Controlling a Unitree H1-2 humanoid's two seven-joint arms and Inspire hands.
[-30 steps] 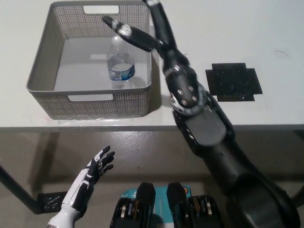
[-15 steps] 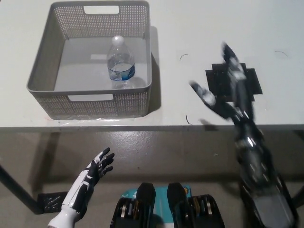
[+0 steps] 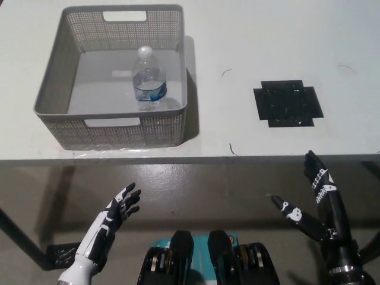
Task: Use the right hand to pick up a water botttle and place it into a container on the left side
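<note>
Across the white table (image 3: 273, 41) I see the grey mesh container (image 3: 113, 127) at the left, with the water bottle (image 3: 148, 80) standing upright inside it, toward its right half, and a black square mat (image 3: 288, 103) lying well apart to the right. Below the table edge, my black right hand (image 3: 314, 199) hangs at lower right with fingers spread wide, holding nothing. My white left hand (image 3: 116, 211) rests at lower left, fingers apart and empty.
</note>
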